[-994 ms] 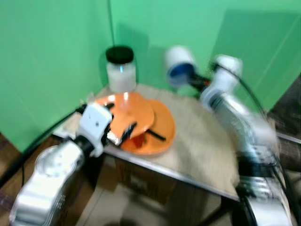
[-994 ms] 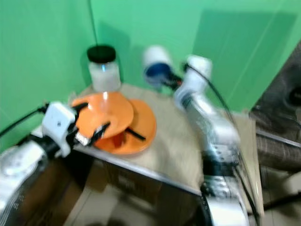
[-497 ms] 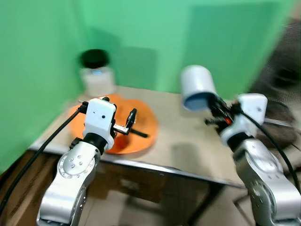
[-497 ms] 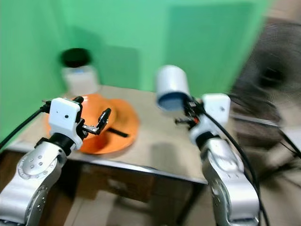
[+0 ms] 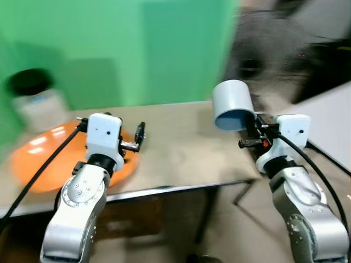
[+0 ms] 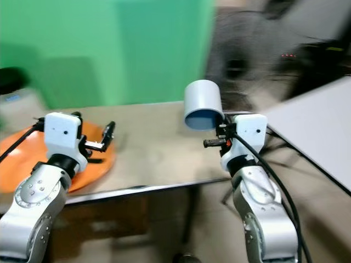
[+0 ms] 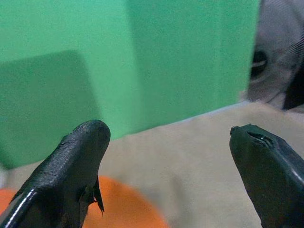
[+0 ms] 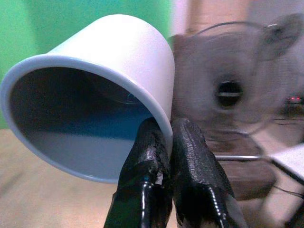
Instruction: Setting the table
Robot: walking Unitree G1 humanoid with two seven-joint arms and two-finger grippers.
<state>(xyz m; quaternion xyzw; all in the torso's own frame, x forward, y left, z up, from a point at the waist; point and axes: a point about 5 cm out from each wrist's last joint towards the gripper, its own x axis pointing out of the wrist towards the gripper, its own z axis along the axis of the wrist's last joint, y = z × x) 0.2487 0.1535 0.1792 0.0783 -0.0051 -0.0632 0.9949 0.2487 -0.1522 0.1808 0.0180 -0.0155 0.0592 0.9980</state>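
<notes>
the right hand (image 5: 253, 133) is pinched tight on the rim of a white cup (image 5: 233, 104) with a blue inside, one finger in the cup and one outside the wall, as the right wrist view shows at the fingers (image 8: 190, 156). the cup (image 8: 95, 90) is held up in the air, tilted so its mouth faces down and toward the robot, above the near right part of the table (image 5: 186, 159), not touching it.

the left hand (image 5: 138, 138) hangs empty with its fingers (image 7: 71, 166) spread wide apart, well above the table's left half and beside the orange plates (image 5: 49, 159). the plates lie flat on the left end of the table, well apart from the cup. behind them, at the far left, stands a clear jar (image 5: 35, 98) with a black lid, blurred.

a green wall (image 5: 126, 49) runs behind the table. to the right of it is a dark, blurred fan (image 8: 228, 95) with a round wire guard, and a pale surface (image 6: 323, 131) shows at the far right.
</notes>
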